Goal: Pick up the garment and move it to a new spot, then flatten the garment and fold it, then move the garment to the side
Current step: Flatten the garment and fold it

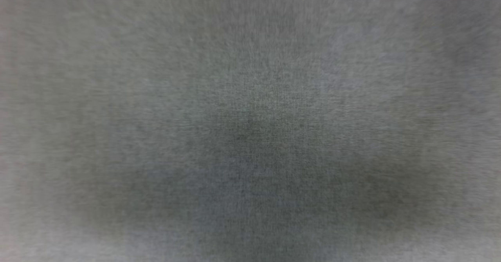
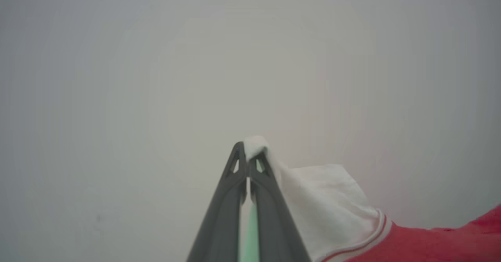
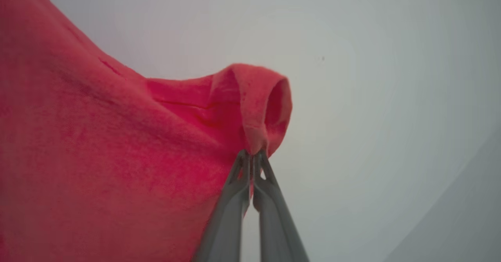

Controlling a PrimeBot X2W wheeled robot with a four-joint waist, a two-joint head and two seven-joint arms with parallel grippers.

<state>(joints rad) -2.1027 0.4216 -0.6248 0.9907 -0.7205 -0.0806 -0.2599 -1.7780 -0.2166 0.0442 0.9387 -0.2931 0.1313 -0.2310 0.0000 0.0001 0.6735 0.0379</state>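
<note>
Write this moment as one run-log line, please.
left gripper: shut on garment, white inside edge | right gripper: shut on garment, red fold | head view: blurred | stage: garment held by both grippers

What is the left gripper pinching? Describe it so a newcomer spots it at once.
In the left wrist view, the red garment shows at lower right. Its white corner runs up into the shut left gripper. A striped trim divides white from red.

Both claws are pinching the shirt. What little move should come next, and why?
Probably pull them apart a little. The left gripper pinches a white edge of the shirt, the right gripper a bunched red fold, so the cloth looks crumpled and likely needs stretching before it can lie flat.
</note>
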